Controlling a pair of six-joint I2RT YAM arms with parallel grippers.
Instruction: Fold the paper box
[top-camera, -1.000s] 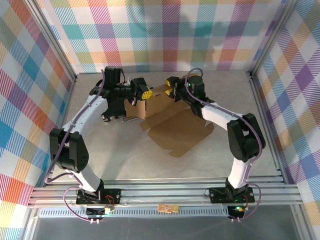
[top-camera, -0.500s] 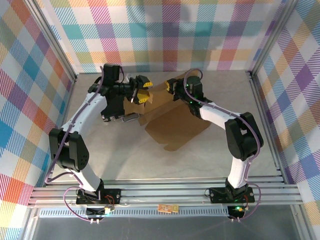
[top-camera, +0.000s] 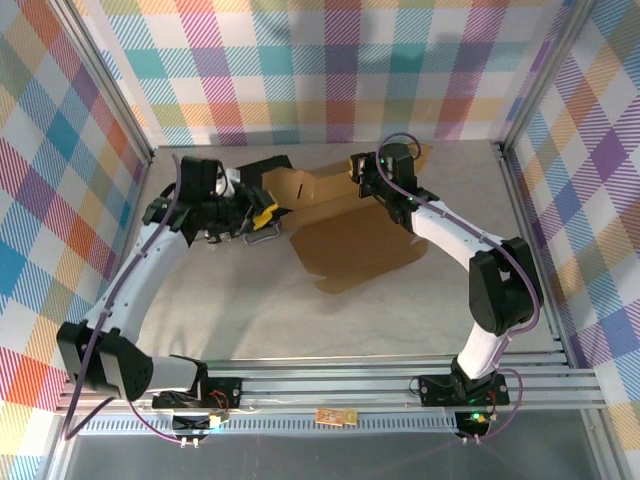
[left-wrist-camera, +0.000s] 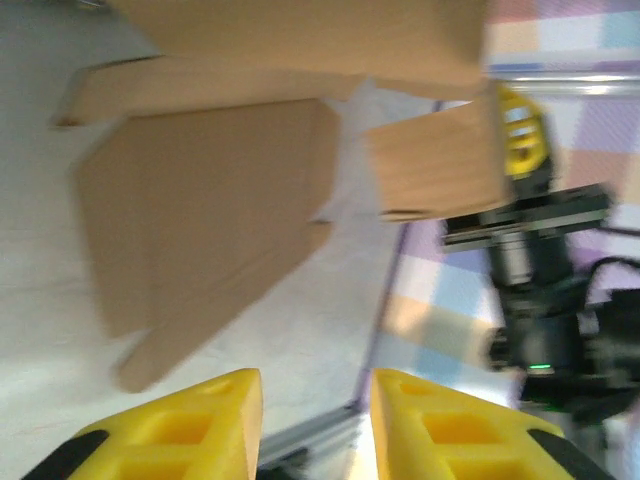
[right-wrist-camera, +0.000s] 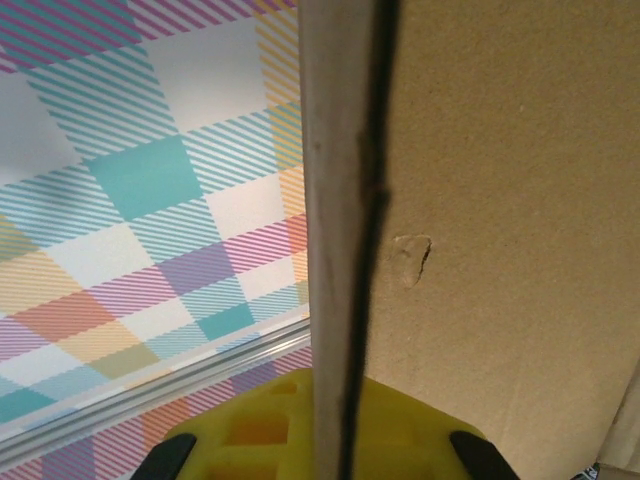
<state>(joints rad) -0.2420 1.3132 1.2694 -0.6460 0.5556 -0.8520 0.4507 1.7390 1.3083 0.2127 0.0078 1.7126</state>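
Note:
The paper box (top-camera: 360, 245) is a brown cardboard sheet lying partly flat on the table, with one wall (top-camera: 318, 186) raised along its far side. My right gripper (top-camera: 360, 168) is shut on the upper edge of that raised part. In the right wrist view the cardboard edge (right-wrist-camera: 340, 200) runs straight into the right gripper (right-wrist-camera: 340, 405). My left gripper (top-camera: 263, 212) hangs left of the box, apart from it, open and holding nothing. The left wrist view has the left gripper (left-wrist-camera: 315, 425) low in frame, the flat sheet (left-wrist-camera: 200, 220) beyond it and a raised flap (left-wrist-camera: 435, 170).
A black case with a metal handle (top-camera: 245, 232) lies under the left gripper, just left of the box. Plaid walls close in the back and sides. An aluminium rail (top-camera: 330, 385) runs along the near edge. The right arm (left-wrist-camera: 540, 290) stands beyond the flap.
The left gripper has let go of the raised wall and drawn back to the left. The right gripper has shut on the cardboard.

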